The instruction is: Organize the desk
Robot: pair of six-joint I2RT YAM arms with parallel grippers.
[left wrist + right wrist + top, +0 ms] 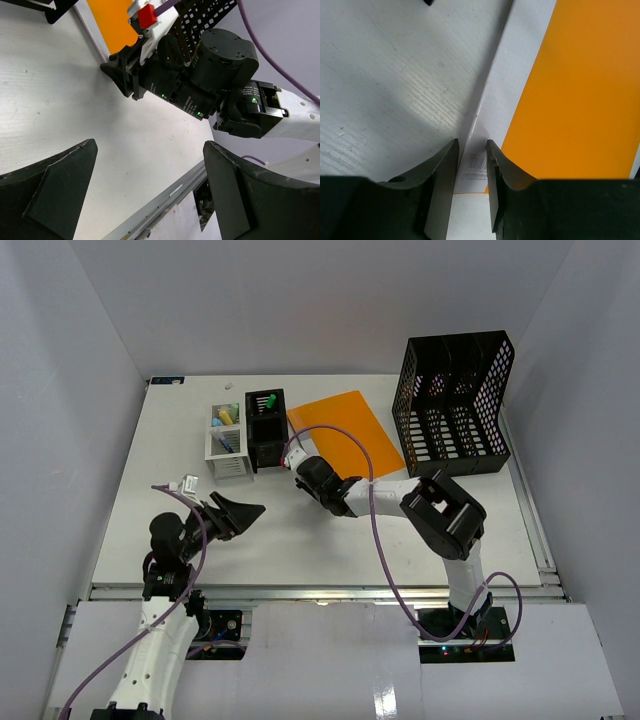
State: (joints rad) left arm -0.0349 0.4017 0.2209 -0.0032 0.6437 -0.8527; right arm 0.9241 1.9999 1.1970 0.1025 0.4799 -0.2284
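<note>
The white desk (330, 545) has a metal rail (320, 590) along its front edge. An orange folder (345, 425) with a white barcode strip (520, 60) lies at the middle back. My right gripper (298, 462) hovers over the folder's near left corner. In the right wrist view the gripper (471, 145) has its jaws a narrow gap apart, with the barcode label showing face-on between them. My left gripper (245, 512) is wide open and empty over the bare desk at the left front. In its own view the gripper (150, 145) faces the right arm's wrist (200, 75).
A black perforated file rack (455, 405) stands at the back right. A white organiser (226, 440) and a black organiser (265, 428), both holding pens, stand left of the folder. White walls close in three sides of the desk.
</note>
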